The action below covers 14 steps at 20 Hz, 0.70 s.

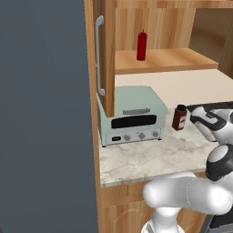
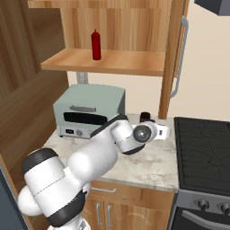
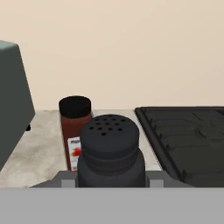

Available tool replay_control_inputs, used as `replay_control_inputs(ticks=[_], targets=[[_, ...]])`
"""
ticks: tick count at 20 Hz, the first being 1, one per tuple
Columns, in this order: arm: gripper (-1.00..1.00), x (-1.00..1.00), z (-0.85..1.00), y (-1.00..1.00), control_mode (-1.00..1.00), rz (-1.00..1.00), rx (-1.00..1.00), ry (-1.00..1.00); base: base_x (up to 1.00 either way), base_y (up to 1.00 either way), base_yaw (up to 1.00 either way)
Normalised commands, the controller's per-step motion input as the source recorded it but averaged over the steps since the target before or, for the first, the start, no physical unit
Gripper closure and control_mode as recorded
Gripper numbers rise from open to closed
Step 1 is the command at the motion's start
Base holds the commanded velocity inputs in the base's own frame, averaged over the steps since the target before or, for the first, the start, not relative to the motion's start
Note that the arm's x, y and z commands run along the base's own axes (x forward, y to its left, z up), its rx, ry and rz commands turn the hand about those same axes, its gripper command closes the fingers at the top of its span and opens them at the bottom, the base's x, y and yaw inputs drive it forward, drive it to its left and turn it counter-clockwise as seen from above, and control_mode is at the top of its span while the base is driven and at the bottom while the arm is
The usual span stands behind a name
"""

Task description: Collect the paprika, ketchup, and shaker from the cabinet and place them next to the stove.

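Shaker: clenched in my end effector over the bench, not yet released beside the stove; paprika already delivered there; ketchup outstanding on the cabinet shelf.

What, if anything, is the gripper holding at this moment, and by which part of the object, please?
The gripper is shut on the shaker, clasping its lower body from both sides; the perforated top stands free above the fingers, just in front of the paprika.
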Motion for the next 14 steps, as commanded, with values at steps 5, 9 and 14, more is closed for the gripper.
replay_control_inputs(ticks=[5,9,14], targets=[[1.0,0.0,-0.37,-0.2,-1.0,0.0,-0.02,0.0,0.0,0.0,0.0],[1.0,0.08,-0.37,-0.03,-1.0,0.0,-0.05,0.0,0.0,0.0,0.0],[1.0,0.08,-0.35,-0.03,-1.0,0.02,-0.01,0.0,0.0,0.0,0.0]])
